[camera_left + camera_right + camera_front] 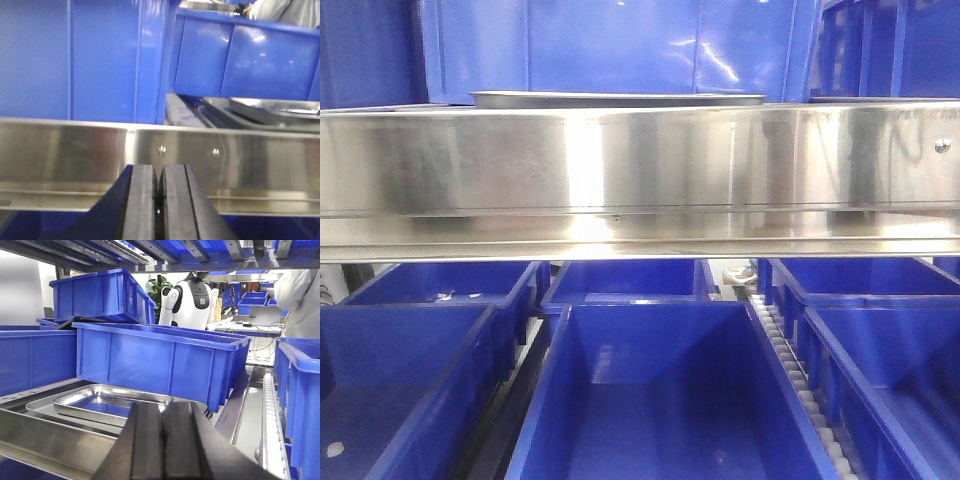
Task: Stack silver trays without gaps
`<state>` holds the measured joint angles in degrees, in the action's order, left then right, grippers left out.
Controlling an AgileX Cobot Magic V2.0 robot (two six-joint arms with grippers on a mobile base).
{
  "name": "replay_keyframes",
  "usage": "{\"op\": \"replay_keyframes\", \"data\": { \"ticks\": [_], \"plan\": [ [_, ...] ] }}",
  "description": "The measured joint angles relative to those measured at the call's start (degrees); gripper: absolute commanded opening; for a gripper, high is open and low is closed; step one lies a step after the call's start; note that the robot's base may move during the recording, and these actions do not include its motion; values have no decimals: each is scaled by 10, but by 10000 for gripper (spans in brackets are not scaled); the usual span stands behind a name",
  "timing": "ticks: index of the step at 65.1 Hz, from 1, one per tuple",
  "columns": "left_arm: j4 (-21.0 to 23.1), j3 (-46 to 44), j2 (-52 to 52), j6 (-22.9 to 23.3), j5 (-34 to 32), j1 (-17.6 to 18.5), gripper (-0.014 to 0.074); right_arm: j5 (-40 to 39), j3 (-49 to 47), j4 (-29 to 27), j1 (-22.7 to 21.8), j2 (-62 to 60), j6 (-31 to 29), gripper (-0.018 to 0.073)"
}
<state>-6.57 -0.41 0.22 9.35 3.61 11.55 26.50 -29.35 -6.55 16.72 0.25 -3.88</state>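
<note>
Silver trays [112, 402] lie just behind the long steel rail [640, 175], one nested in the other, the upper one slightly askew, in front of a blue bin [155, 360]. Both pincers sit on the near side of the rail, holding nothing: the left gripper [159, 200] and the right gripper [162, 440] each have their black pads pressed together.

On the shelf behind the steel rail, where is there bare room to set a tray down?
Little is free. The shallow silver steel trays, one lying in the other, fill the spot between the long flat steel rail and the big blue plastic bin. Bare room shows in the open blue bins below the rail. Both arms' jaws are shut.
</note>
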Motion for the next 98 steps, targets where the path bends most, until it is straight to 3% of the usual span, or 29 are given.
{"op": "replay_keyframes", "data": {
  "ticks": [17, 33, 81, 98],
  "plan": [
    [1, 4, 0, -2, -7, -6, -6, 0, 0, 0, 0, 0, 0, -78],
    [1, 5, 0, -3, -7, -56, -6, 0, 0, 0, 0, 0, 0, -78],
    [-16, 5, 0, -4, 17, -35, -6, 0, 0, 0, 0, 0, 0, -78],
    [4, 5, 0, -42, 17, -35, -6, 0, 0, 0, 0, 0, 0, -78]
  ]
}}
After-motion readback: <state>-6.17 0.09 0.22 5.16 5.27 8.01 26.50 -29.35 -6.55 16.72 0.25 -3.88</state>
